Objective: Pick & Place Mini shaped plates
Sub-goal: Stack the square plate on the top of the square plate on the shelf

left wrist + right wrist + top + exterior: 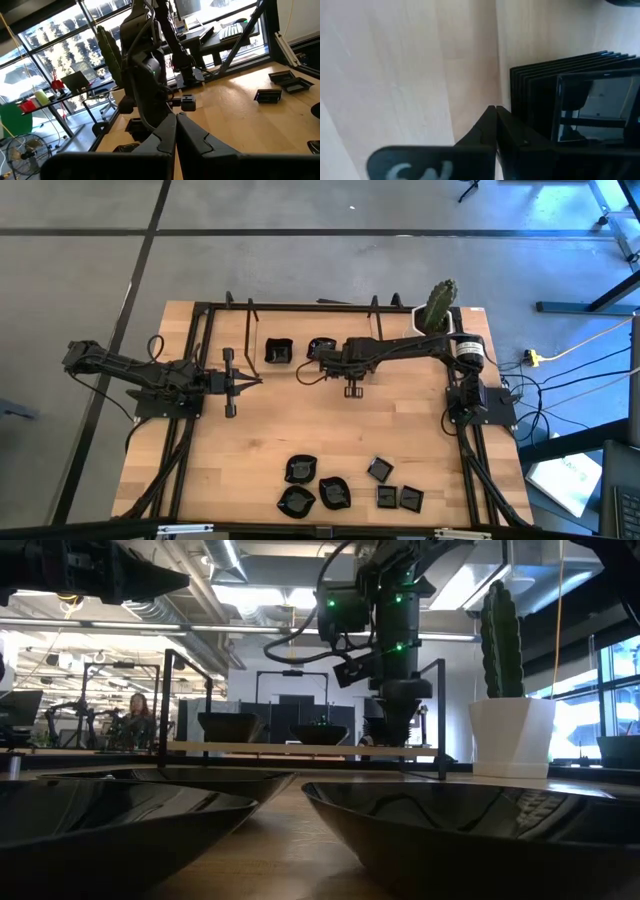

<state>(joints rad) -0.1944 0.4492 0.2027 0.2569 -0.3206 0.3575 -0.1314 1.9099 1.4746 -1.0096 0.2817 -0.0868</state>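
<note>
Overhead, the left end effector hangs closed and empty over the bare middle-left of the wooden worktop. The right end effector reaches toward it from the opposite side, also closed with nothing in it; the two tips are near each other but apart. Just beyond the right end effector, toward the far edge, sit a stack of square mini shaped plates and another stack of dishes beside it. Well away from both end effectors, at the near edge, lie three rounded dishes and three square dishes. A white pot with a cactus stands at the far right corner.

From worktop level, two large-looming black dishes fill the foreground, and the potted cactus stands beside an arm coming down from above.

The left wrist camera shows its own fingers pressed together, empty, with the right arm just ahead and square dishes off to the side.

The right wrist camera shows its fingers shut on nothing, touching or nearly touching the stacked square plates.
</note>
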